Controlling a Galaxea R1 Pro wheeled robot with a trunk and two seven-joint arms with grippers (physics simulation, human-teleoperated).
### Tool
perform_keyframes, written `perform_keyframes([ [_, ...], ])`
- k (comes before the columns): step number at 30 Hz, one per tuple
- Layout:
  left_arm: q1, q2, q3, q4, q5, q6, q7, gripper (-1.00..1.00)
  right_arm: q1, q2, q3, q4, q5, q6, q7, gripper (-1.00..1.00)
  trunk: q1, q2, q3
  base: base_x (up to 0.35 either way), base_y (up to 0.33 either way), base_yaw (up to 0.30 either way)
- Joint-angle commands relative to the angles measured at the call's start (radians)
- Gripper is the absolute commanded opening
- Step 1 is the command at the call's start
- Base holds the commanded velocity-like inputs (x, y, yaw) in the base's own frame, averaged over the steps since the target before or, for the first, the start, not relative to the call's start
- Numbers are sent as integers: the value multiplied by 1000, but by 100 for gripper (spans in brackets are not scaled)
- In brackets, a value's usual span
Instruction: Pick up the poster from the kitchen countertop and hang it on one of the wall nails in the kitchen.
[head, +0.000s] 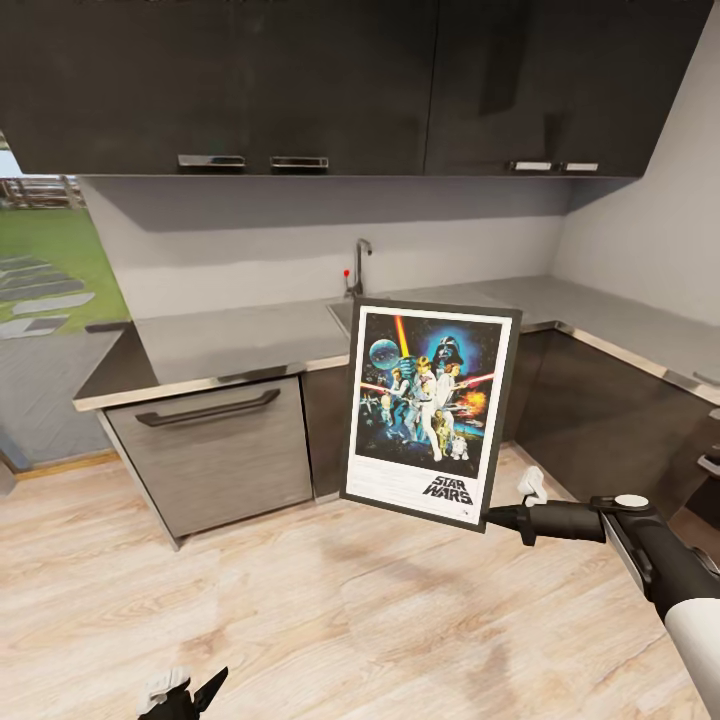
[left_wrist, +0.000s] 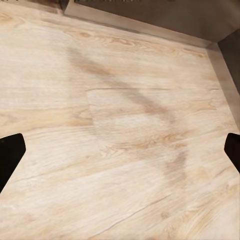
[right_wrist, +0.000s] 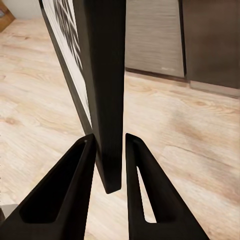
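Kitchen countertop (head: 250, 340) sits well beyond the right gripper (head: 497, 518), L-shaped, with sink faucet (head: 358, 262) behind the poster (head: 430, 410). Poster upright, slightly tilted, off the counter, over wood floor (head: 300, 600). Right gripper clamped on poster's lower corner, fingers (right_wrist: 75, 185) either side of frame. Left gripper (head: 190, 692) low, spread apart, holding nothing.

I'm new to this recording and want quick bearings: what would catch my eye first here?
The colourful Star Wars poster in its thin black frame stands out, held upright in mid-air over the pale wooden floor, in front of the dark cabinets. The right gripper pinches its lower corner. Behind it runs the glossy grey L-shaped kitchen countertop with a sink tap.
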Motion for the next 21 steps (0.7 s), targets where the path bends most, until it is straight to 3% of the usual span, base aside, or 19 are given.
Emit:
perform_keyframes([
  [1,-1,0,8,1,-11,-5,-3,100,-1,1,-4,-2,5,12,7,-100,-4,7,2,0,0,0],
  [21,-1,0,6,-1,-10,-4,0,100,-1,2,-4,-5,5,12,8,-100,-81,147,65,0,0,0],
])
